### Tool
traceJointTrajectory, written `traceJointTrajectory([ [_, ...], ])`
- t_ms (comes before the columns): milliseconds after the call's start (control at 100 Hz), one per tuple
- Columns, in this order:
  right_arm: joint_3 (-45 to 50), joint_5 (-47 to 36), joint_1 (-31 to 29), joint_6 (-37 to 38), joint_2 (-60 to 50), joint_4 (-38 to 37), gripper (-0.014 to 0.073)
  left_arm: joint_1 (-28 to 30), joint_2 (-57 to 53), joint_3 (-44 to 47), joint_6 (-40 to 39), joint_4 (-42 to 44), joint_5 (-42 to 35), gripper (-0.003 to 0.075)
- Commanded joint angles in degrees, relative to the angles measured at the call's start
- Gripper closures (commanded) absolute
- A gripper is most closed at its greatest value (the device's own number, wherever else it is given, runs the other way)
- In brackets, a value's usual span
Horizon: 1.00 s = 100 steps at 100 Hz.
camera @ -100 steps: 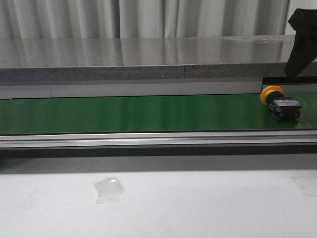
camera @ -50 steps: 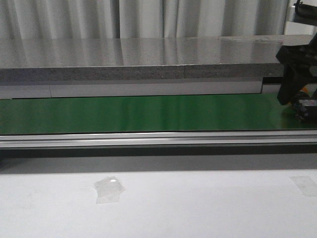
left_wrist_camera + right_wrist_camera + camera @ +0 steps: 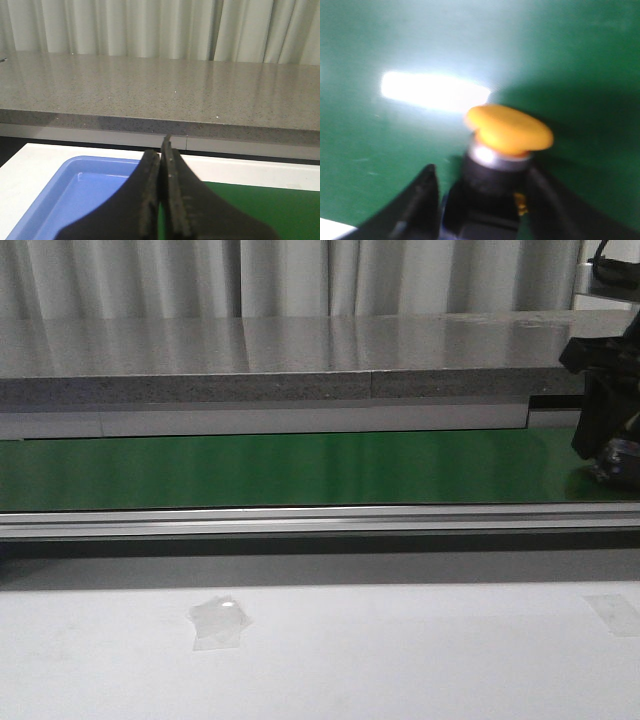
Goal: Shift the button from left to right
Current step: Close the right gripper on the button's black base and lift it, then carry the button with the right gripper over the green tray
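The button (image 3: 510, 132) lies on the green conveyor belt (image 3: 395, 50), its yellow-orange cap pointing away from the wrist and its black body nearer. My right gripper (image 3: 482, 172) straddles the black body with a finger on each side. A thin gap shows on one side, so it reads as open; the view is blurred. In the front view the right gripper (image 3: 605, 440) hangs at the belt's far right end and hides most of the button. My left gripper (image 3: 161, 150) is shut on nothing above a blue tray (image 3: 75, 200).
The green belt (image 3: 300, 468) runs the whole width between a grey stone counter (image 3: 300, 360) behind it and an aluminium rail (image 3: 300, 520) in front. Two patches of clear tape (image 3: 220, 622) lie on the white table in the foreground.
The button rode the belt to the right. My right gripper dropped from the upper right corner onto it and then shifted a little further right with it, covering it from the front.
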Motion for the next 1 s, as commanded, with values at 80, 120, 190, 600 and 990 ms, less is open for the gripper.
traceJointTrajectory([
  [80,-6.6,3.2,0.1,-0.4,-3.7,0.9,0.048,-0.1,0.2,-1.8,-0.6,-0.6,-4.0,0.074],
  [120,-8.0,4.4,0.1,-0.4,-3.8,0.8,0.048,-0.1,0.2,-1.8,-0.6,-0.6,-4.0,0.074],
  [190,-9.8,6.0,0.1,-0.4,-3.8,0.5,0.048,-0.1,0.2,-1.8,-0.6,-0.6,-4.0,0.074],
  [600,-15.7,11.1,-5.7,-0.4,-3.8,-4.1,0.048,-0.1,0.2,-1.8,-0.6,-0.6,-4.0,0.074],
  [990,-15.7,8.1,-19.8,-0.6,-3.8,-6.4,0.048,-0.1,0.2,-1.8,-0.6,-0.6,-4.0,0.074],
])
